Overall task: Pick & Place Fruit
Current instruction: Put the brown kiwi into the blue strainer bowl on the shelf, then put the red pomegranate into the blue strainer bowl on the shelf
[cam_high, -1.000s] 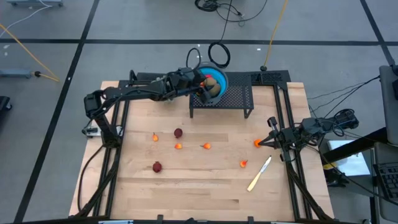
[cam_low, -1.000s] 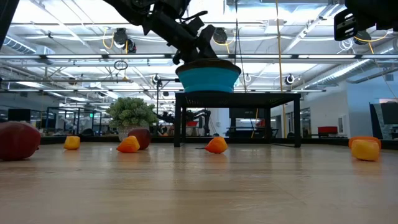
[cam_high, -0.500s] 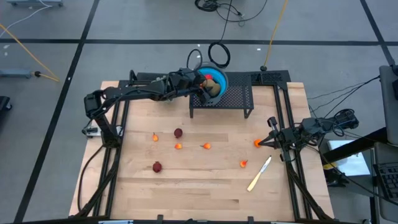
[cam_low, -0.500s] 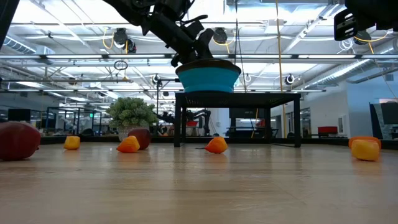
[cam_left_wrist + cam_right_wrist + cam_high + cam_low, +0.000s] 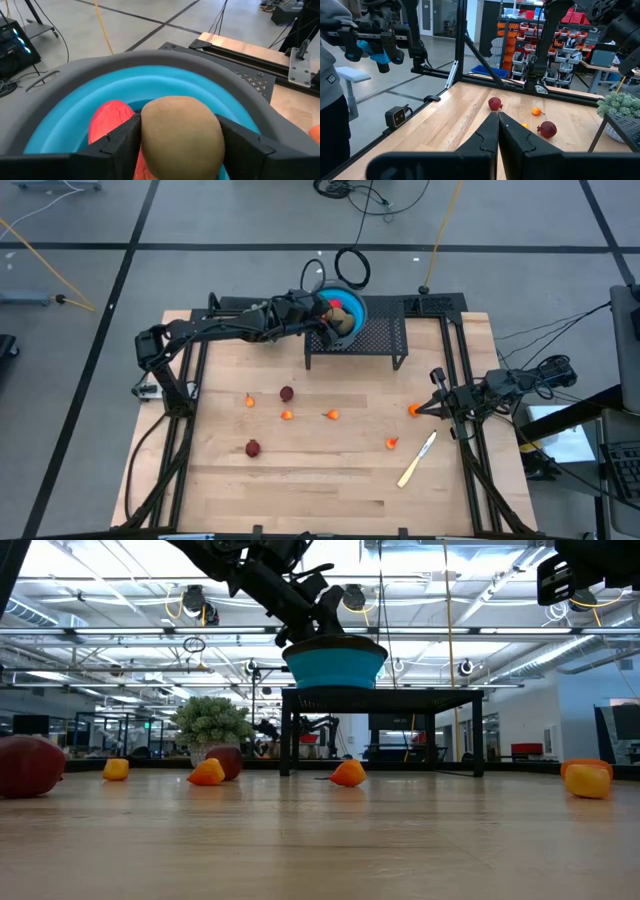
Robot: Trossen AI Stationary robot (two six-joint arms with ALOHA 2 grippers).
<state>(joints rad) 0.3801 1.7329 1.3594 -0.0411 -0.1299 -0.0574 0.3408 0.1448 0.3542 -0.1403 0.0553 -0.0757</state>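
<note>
bowl (image 5: pixel 150 87): bright blue, grey rim
oval fruit (image 5: pixel 181 131): brown-olive
oblong fruit (image 5: pixel 111 116): red
ball fruit (image 5: pixel 495 103): dark red
small bits (image 5: pixel 332 415): orange
knife (image 5: pixel 416 459): pale yellow
surface (image 5: pixel 330 475): light wood
rack (image 5: pixel 375 337): black mesh

Bright overhead lighting, soft shadows, blurred foreground

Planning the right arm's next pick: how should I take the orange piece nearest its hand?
Come straight down on the orange piece and pinch across its short middle. It is small, low and rounded, with bare wood all round, so nothing favours a side approach. The right hand waits well above it, fingers together, so open first. The left hand is over the blue bowl, holding a brown fruit.
</note>
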